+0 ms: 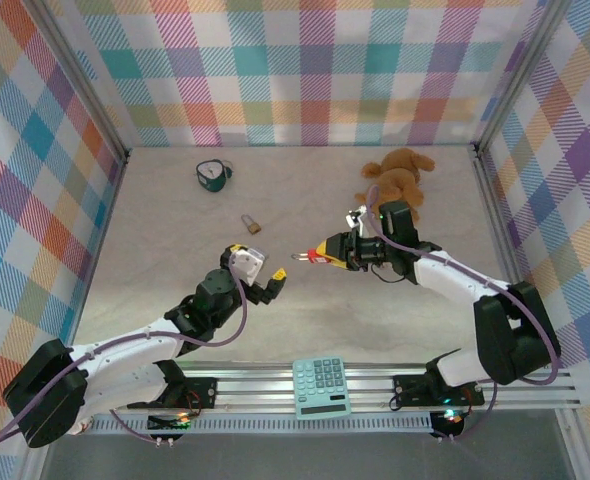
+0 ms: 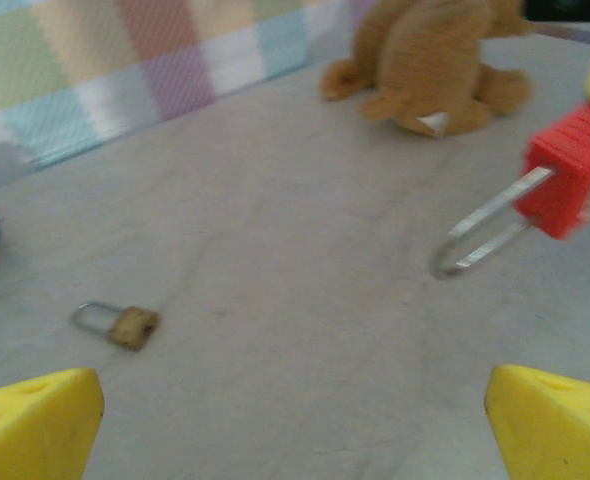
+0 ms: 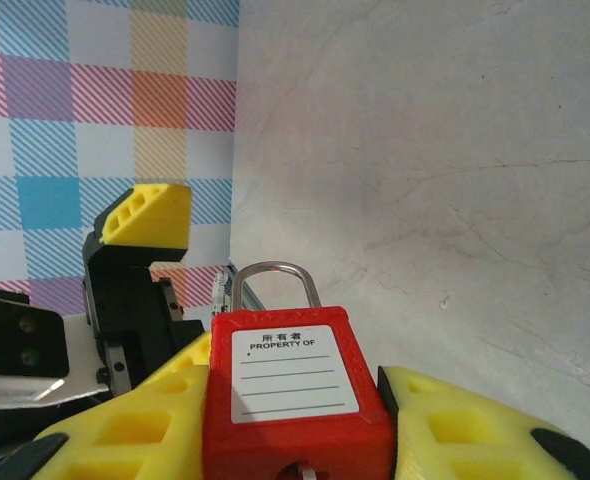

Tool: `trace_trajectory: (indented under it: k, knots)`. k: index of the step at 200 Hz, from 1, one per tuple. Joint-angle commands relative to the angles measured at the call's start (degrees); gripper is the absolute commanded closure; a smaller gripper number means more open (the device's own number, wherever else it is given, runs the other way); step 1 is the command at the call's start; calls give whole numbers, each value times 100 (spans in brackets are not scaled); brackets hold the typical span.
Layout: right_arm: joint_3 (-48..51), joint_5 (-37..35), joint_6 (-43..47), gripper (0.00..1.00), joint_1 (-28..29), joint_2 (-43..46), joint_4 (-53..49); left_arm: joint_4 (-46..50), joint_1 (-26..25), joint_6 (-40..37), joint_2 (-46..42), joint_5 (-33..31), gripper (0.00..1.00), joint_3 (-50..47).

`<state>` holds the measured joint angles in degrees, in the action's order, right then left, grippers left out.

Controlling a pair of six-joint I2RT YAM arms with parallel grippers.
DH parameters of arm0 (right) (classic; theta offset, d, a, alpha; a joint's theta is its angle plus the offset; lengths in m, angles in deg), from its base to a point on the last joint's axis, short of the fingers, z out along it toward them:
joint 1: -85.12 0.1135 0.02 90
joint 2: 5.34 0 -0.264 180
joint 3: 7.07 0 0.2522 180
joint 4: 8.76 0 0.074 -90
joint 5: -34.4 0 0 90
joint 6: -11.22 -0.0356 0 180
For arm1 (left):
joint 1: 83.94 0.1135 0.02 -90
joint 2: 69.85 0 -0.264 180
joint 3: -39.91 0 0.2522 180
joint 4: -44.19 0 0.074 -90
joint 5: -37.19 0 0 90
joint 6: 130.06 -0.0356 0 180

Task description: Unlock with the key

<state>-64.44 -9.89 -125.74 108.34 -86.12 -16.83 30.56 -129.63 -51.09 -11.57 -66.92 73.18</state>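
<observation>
Far left on the tabletop [image 1: 175, 330], a teal item [image 1: 213, 175] is sitting near the back wall, and it's not in play. Next over, the brass padlock [image 1: 250, 224] is lying flat with nothing touching it. My left claw [image 1: 260, 264] is hovering just on the near side of it, fingers spread wide and carrying nothing, facing right toward the red padlock [image 1: 318, 257].

My right claw [image 1: 327, 254] is pinching that red padlock by the sides of its body. It looks to be holding it off the tabletop, with the shackle [image 3: 273, 280] pointing left at the other claw.

Where the key is, I cannot tell. A pale sliver [image 3: 303, 470] is showing at the bottom of the red body, which may be the key or just the keyway.

Progress, as I'm judging it: the lock is gripped and presented. Both shackle legs are sitting in the body, so I'm reading it as still locked. Getting the key in, turning it and popping the shackle are all looking undone.

Far right, a plush toy [image 1: 400, 175] is sitting idle.
</observation>
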Motion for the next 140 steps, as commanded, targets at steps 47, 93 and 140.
trace_trajectory:
  k: [47,93,140]
  knots:
    - [23,455,402,63,-28,52,-109,-312,44,-748,681,1301,15,479]
    - [76,583,578,64,-21,101,-231,-499,37,-1036,1101,1326,34,634]
    - [158,579,662,64,-23,90,-279,-801,43,-1180,1356,1512,55,630]
